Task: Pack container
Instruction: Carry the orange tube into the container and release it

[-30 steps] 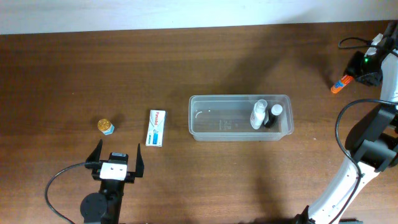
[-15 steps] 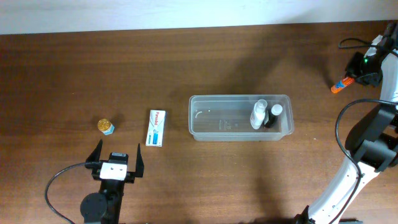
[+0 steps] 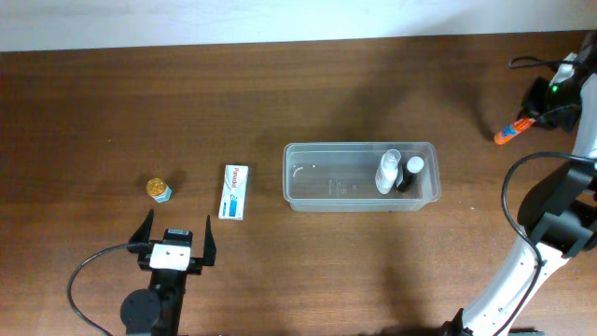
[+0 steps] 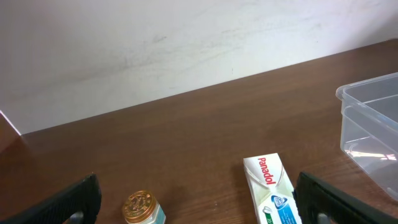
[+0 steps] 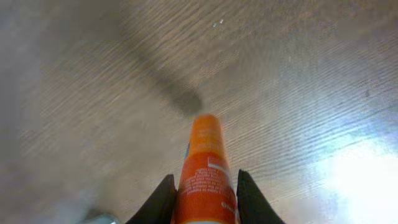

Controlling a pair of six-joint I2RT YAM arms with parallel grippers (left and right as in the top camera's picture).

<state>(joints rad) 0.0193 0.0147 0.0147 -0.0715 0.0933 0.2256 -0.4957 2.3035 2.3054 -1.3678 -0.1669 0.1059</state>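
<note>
Overhead: the clear, translucent, shallow rectangular plastic container, rimmed and round-cornered, sits at mid-table; two small bottles occupy its right end; the left gripper is spread wide and empty near the front edge.
Left wrist: a container corner shows at right, beside the white Panadol box.
Right wrist: the right gripper clamps an orange plastic tube.

Your overhead camera looks straight down on the whole tabletop from high above. Your left wrist camera sits low at the near left and faces the far wall. It shares with overhead the white box, the gold-lidded jar and the left end of the container. Your right wrist camera looks down at the wood from very close, past the orange tube. Overhead shows that tube at the far right.
</note>
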